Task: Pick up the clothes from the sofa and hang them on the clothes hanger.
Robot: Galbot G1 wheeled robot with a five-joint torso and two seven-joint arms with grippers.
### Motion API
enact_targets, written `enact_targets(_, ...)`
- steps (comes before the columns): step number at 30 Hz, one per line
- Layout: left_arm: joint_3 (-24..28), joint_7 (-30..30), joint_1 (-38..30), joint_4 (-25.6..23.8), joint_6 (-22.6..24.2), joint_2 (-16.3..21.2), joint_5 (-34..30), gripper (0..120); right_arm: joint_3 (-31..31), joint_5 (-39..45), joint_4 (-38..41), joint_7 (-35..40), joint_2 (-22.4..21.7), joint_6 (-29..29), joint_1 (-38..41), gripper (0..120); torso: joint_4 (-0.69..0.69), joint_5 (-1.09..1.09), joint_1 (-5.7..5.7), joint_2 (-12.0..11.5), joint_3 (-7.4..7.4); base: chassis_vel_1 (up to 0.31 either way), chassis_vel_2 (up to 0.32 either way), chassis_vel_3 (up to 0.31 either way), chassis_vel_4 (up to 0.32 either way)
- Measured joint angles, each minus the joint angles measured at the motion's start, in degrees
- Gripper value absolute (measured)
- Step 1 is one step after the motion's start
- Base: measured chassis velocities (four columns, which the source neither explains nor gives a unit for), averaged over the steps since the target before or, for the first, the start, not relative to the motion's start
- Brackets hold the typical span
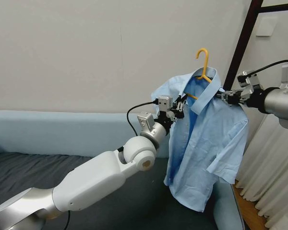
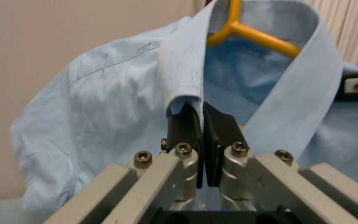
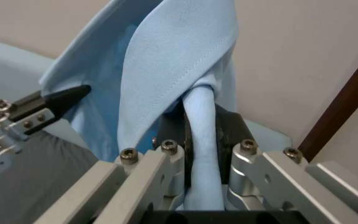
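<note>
Pale-blue shirt (image 1: 206, 139) on yellow hanger (image 1: 205, 64)

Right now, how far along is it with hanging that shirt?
Done: the blue shirt is off the sofa and already wears a yellow hanger. In hand: the left gripper and right gripper each pinch it near the collar, holding it up. Left: the hanger's hook rests on nothing yet.
</note>
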Motion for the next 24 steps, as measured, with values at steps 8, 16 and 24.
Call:
enact_targets(8,-1.32,-2.51,2.21,-3.50,6.96,1.69,1.14,23,1.83,0.76,1.54,1.05,-2.25,0.01,-3.26,7,-0.04,0.01,0.00,0.00,-0.01,0.000,0.000,0.000,0.000)
enact_targets(16,-8.48,-1.94,17.88,-12.55,10.77,10.82,5.66,55,2.78,-2.91,0.02,0.76,1.30,7.59,-8.64,7,0.00,-0.03,-0.01,0.00,-0.01,0.000,0.000,0.000,0.000)
enact_targets(24,-19.82,-1.40,32.32,-16.95,10.56,11.72,10.23,83,2.90,-8.84,-7.70,0.76,14.94,15.27,-9.32,7,0.02,0.01,0.00,-0.01,0.00,0.000,0.000,0.000,0.000)
